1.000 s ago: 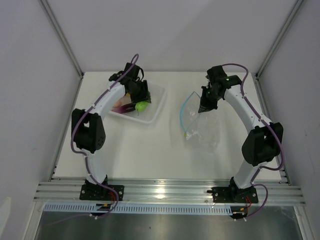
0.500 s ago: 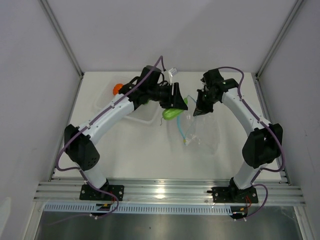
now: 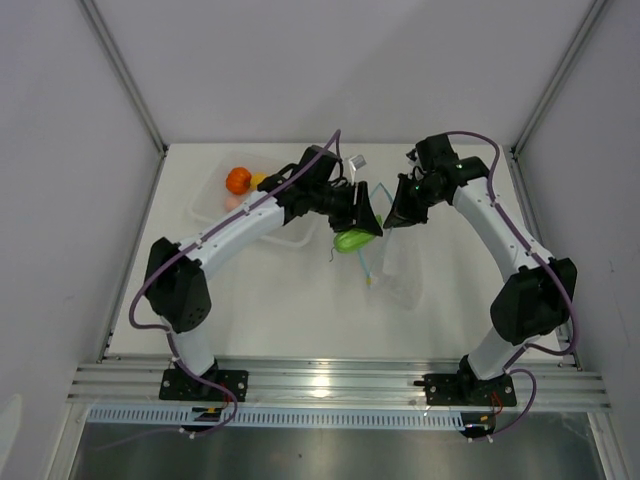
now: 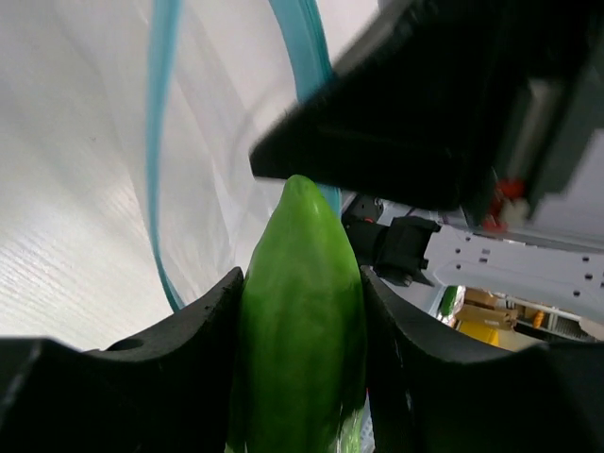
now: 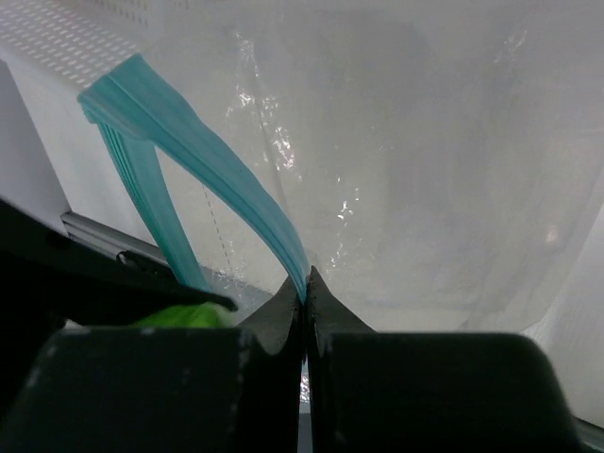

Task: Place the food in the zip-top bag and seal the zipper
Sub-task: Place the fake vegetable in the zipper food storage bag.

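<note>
Left end effector [image 3: 368, 218] clamps cucumber [image 4: 302, 330] near zip-top bag [image 3: 407, 272]; right end effector [image 5: 304, 283] pinches zipper [image 5: 253, 200]; tray [image 3: 203, 205] holds pumpkin [image 3: 238, 180]

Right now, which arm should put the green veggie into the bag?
The left. The left gripper is shut on the cucumber, right at the open mouth of the bag. The right gripper is busy pinching the zipper to hold that mouth open, so it probably shouldn't let go.

cucumber [image 4: 300, 330] base is running off the left wrist view's bottom edge | my left arm [image 3: 245, 215] is covering part of the tray [image 3: 203, 205] | my right fingers [image 5: 278, 316] are hiding the pinched part of the zipper [image 5: 250, 212]
</note>
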Action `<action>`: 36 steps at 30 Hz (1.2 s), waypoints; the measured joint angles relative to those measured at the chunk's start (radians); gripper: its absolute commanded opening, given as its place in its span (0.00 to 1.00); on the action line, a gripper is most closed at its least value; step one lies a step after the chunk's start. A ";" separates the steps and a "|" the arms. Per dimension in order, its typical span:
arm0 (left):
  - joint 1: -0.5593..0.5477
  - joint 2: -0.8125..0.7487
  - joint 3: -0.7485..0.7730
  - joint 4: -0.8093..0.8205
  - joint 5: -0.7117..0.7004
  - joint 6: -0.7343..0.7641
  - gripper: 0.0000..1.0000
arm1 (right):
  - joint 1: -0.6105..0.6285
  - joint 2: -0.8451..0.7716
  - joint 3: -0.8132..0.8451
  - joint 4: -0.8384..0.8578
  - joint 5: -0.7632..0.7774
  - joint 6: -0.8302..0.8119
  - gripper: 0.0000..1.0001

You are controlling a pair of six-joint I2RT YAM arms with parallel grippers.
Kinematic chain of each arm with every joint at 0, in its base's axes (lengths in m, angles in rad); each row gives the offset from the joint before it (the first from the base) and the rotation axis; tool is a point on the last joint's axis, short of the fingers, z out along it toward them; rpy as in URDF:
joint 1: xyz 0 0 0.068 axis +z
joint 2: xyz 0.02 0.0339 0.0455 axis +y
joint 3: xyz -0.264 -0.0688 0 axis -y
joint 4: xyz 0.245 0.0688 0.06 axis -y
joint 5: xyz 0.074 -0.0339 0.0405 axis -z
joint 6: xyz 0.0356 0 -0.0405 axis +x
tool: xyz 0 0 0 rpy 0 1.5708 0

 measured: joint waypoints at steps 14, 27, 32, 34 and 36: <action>0.001 0.175 0.230 -0.149 -0.183 -0.044 0.03 | -0.016 -0.015 0.000 -0.003 -0.063 0.014 0.00; 0.002 0.176 0.237 -0.148 -0.316 -0.036 0.99 | -0.047 -0.014 -0.014 0.031 -0.210 0.099 0.00; 0.005 0.176 0.243 -0.139 -0.322 -0.018 1.00 | -0.062 -0.013 -0.055 0.045 -0.251 0.126 0.00; 0.003 0.175 0.243 -0.136 -0.325 -0.003 0.99 | -0.070 -0.013 -0.067 0.053 -0.261 0.132 0.00; 0.002 0.168 0.243 -0.142 -0.338 0.019 0.99 | -0.078 -0.013 -0.074 0.059 -0.264 0.135 0.00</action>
